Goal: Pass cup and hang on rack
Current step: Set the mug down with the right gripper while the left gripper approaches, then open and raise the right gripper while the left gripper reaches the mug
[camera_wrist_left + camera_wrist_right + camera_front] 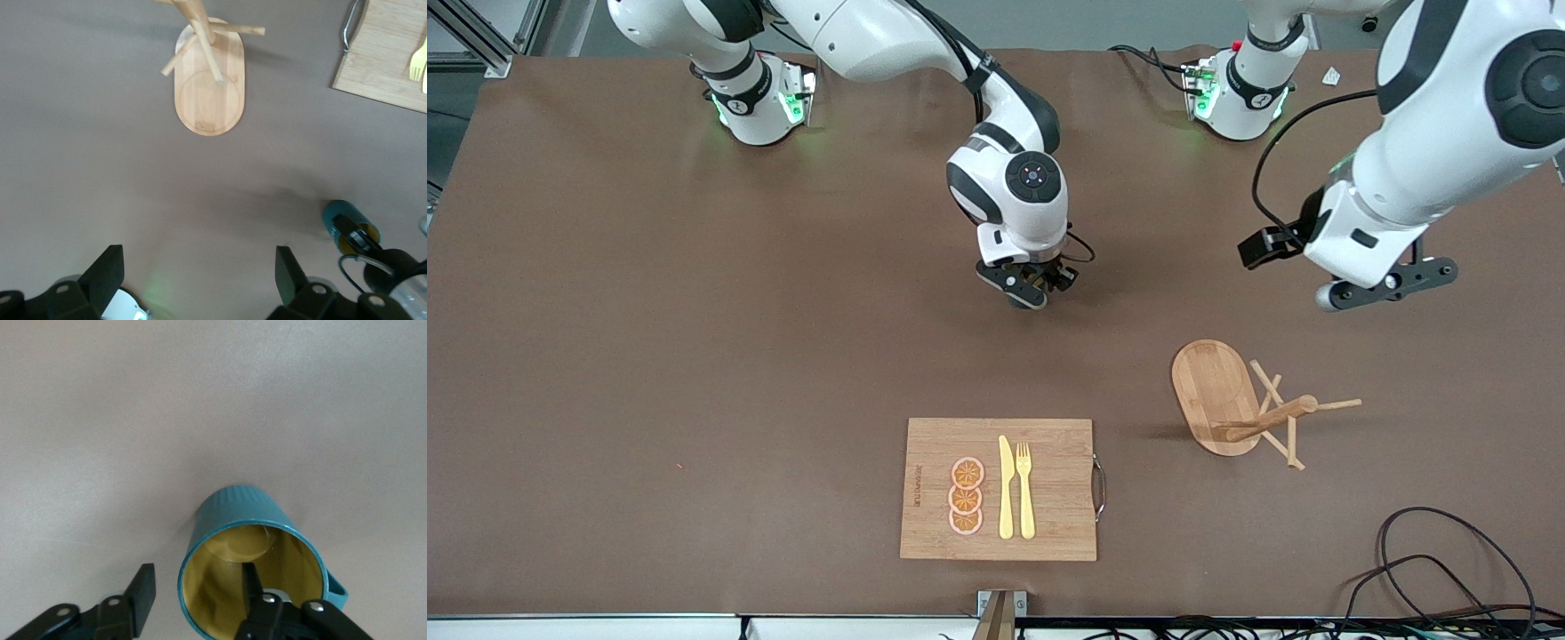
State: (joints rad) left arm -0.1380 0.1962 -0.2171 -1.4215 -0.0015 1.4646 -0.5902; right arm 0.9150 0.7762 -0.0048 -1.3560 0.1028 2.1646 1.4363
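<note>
Starting at the right arm's side of the front view, dial laid over that view. At table centre: right gripper [1032, 289], low, pointing down, straddling the cup [247, 520]. Cup upright on the brown table [694, 356], teal outside, yellow inside, loop handle sticking out at the side; mostly hidden under the wrist from the front camera. Jaws partly parted: one finger [250, 583] down inside the mouth, the other [141, 587] outside and clear of the wall. No squeeze to be seen, so nothing held.

At 6 o'clock from the cup: bamboo cutting board [1058, 480] carrying orange slices [966, 498], a yellow knife [1006, 489] and a yellow fork [1025, 489]. No part in this task.

At about 4 o'clock from the cup, well apart: rack [1214, 391], oval base flat, post up, pegs bare.

At 1 o'clock from the rack: left gripper [1387, 284], up in the air over bare table, spread wide and empty. From its wrist camera, cup [343, 217] and rack [208, 93] both in sight.

Judged step: the pass itself, cup set down mid-table, hanging not yet begun. Next, probably: lift the right gripper straight up so the inner finger clears the rim without tipping the cup. Then bring the left gripper toward 9 o'clock, grip the cup with the handle left free, carry it toward 4 o'clock and thread the handle over a peg.
</note>
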